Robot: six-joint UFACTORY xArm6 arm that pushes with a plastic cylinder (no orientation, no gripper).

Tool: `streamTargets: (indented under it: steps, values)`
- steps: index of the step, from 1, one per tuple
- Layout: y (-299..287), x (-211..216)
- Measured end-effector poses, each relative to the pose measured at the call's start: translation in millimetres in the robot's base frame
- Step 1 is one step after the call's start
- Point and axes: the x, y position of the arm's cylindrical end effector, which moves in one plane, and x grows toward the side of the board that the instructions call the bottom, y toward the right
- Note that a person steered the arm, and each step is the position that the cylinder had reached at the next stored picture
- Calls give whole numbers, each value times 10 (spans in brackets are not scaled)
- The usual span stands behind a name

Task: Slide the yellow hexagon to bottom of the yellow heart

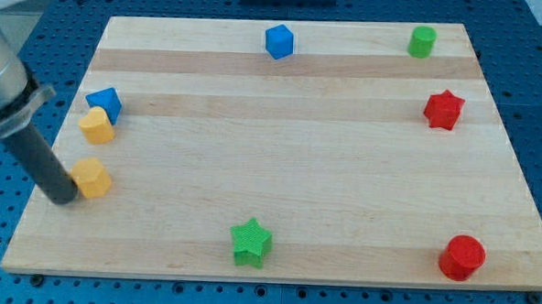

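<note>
The wooden table (279,171) carries a blue cube (279,41) and a green cylinder (422,41) along its top edge, and a red star (443,109) by the right edge. Near the left edge lie a blue block (105,102), a yellow heart (97,125) and a yellow hexagon (92,178). A green star (251,242) sits at the bottom edge and a red cylinder (462,257) at the bottom right corner.

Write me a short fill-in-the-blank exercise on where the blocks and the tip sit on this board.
1. My tip touches the yellow hexagon on the view's ____ side.
2. The yellow heart touches the ____ triangular block.
3. Near the view's bottom edge lies the green ____.
4. The red star is above the red ____.

Missing words: left; blue; star; cylinder
</note>
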Motion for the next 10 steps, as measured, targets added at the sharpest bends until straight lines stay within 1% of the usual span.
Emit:
streamTargets:
  steps: [1, 2, 3, 4, 5, 6, 7, 8, 9, 10]
  values:
    - [0, 0]
    - [0, -146]
    - [-28, -136]
    - [-169, 387]
    - [-159, 457]
    - [258, 504]
    - [268, 504]
    - [626, 439]
    - [620, 367]
    - [620, 103]
